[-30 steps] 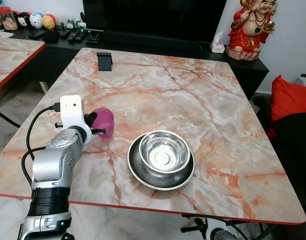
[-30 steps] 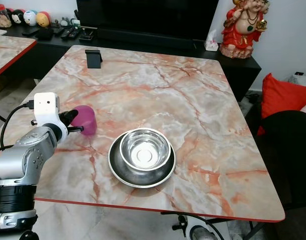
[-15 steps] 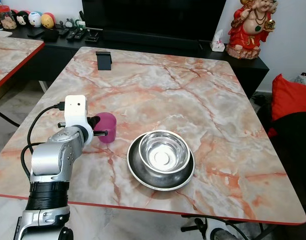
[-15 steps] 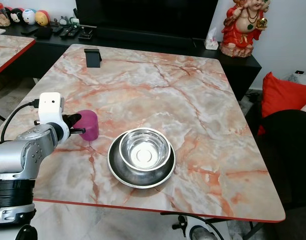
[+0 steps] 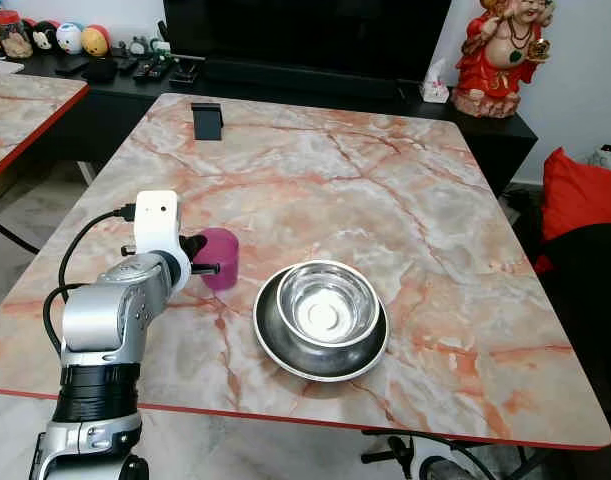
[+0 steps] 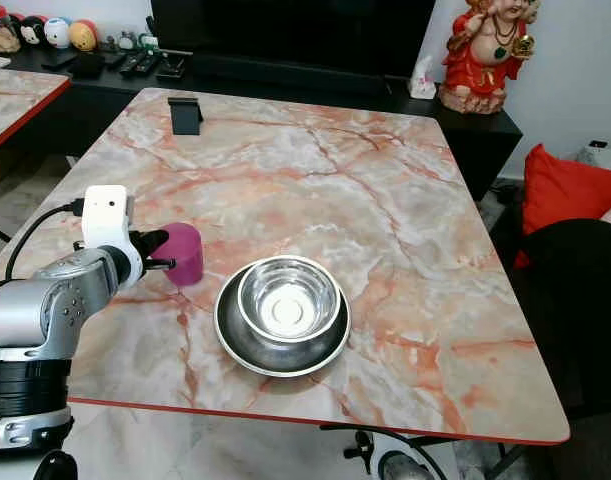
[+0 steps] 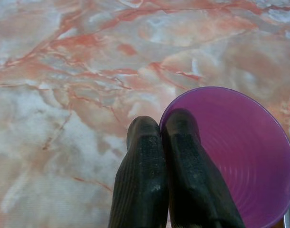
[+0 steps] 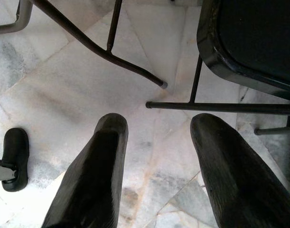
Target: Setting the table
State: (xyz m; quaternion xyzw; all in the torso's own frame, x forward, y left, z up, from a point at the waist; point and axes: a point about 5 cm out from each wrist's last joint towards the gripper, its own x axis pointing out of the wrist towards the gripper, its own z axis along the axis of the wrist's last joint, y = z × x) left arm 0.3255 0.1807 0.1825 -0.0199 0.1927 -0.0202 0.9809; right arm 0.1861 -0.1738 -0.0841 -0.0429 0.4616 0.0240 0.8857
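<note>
My left gripper [image 7: 163, 142] was pinched shut on the rim of a purple cup [image 5: 220, 256], one black finger inside the cup and one outside, the two pressed together with only the thin wall between them. The cup sat left of centre in the head view, low on the marble table [image 5: 385, 190], just beside a steel bowl [image 5: 326, 302] that nested in a wider steel dish [image 5: 277, 335] at lower centre. I judged this to be the placing step of setting the table: the cup looked about upright at its spot next to the bowl, though I could not tell whether its base was resting on the surface. The next move would call for spreading the fingers and drawing back without tipping such a light cup. The cup looked like thin plastic, round, with faint ribbing inside. The tabletop was glossy pale stone veined in orange-pink, with a red edge. The bowl and dish were polished metal that caught the light. My right gripper [image 8: 156, 156] hung idle over a tiled floor near black chair legs, its fingers well apart and holding nothing.
</note>
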